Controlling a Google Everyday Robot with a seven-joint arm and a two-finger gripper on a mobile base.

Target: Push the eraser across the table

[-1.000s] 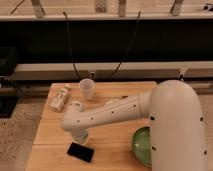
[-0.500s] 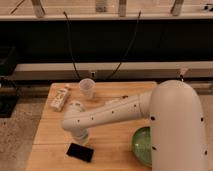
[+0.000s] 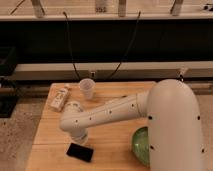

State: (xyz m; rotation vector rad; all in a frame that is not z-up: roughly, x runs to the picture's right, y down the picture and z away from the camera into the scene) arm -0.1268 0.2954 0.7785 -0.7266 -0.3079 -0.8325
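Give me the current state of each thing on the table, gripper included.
eraser: lying flat near the table's front edge.
gripper: shut, down just behind the eraser; contact unclear.
cup: upright at the back.
green bowl: at the front right, partly hidden by the arm.
table: bearing all of these.

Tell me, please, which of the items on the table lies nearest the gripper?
The black eraser, flat on the table near its front edge, directly below the gripper; the cup and carton stand farther back, the green bowl to the right.
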